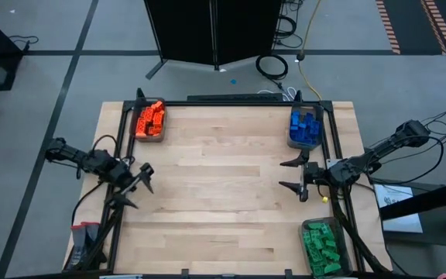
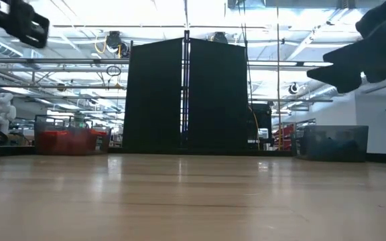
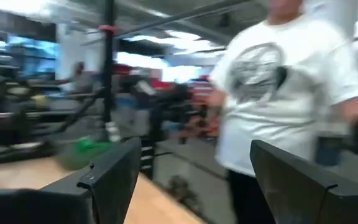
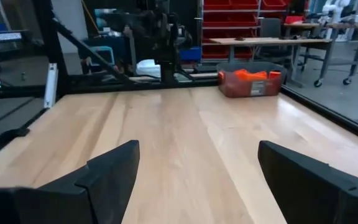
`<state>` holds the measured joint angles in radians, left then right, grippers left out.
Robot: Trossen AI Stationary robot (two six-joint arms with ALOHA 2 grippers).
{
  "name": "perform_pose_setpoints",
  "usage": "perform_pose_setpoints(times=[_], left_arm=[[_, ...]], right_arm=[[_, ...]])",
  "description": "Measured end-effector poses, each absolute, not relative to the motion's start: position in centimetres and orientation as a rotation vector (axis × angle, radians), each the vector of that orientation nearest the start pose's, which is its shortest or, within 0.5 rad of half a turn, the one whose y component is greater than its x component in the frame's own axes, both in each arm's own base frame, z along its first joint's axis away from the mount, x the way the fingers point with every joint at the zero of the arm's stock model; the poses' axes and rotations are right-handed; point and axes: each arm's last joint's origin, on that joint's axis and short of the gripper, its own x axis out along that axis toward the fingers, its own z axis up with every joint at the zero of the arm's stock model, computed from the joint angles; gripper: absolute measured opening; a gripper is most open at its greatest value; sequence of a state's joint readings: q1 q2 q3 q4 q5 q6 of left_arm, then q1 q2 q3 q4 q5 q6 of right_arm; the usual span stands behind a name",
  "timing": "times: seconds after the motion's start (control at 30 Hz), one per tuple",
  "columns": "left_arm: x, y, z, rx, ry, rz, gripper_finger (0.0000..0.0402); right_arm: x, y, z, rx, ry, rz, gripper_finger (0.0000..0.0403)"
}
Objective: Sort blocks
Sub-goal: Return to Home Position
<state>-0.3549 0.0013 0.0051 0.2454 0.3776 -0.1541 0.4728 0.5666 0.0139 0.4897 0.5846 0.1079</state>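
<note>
The wooden desk (image 1: 223,178) is bare across its middle. Only the left wrist view shows a person in a white shirt (image 3: 278,87), standing just beyond the desk's edge. Three grey bins sit at the desk's corners. The back-left bin (image 1: 149,139) holds the orange blocks (image 1: 150,118), the back-right bin (image 1: 303,146) the blue blocks (image 1: 305,128), and the front-right bin (image 1: 316,223) the green blocks (image 1: 320,244). The left gripper (image 1: 139,184) hangs over the desk's left edge and the right gripper (image 1: 283,174) over its right edge. Each wrist view shows its own jaws released, spread wide and holding nothing. The low view shows both arms raised clear of the desk.
</note>
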Motion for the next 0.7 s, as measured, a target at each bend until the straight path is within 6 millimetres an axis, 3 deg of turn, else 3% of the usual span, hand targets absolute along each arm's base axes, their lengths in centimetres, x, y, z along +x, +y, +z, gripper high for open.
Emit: perform_pose_setpoints(times=[0.23, 0.7], left_arm=[[8.93, -3.61, 17.89, -0.156, -0.114, -0.464, 0.0303], [8.93, -3.61, 17.87, -0.191, -0.104, -0.469, 0.0303]], right_arm=[[12.18, 4.39, 15.96, 0.093, 0.067, -0.134, 0.0325], [12.15, 4.39, 15.63, 0.107, 0.096, -0.133, 0.0325]])
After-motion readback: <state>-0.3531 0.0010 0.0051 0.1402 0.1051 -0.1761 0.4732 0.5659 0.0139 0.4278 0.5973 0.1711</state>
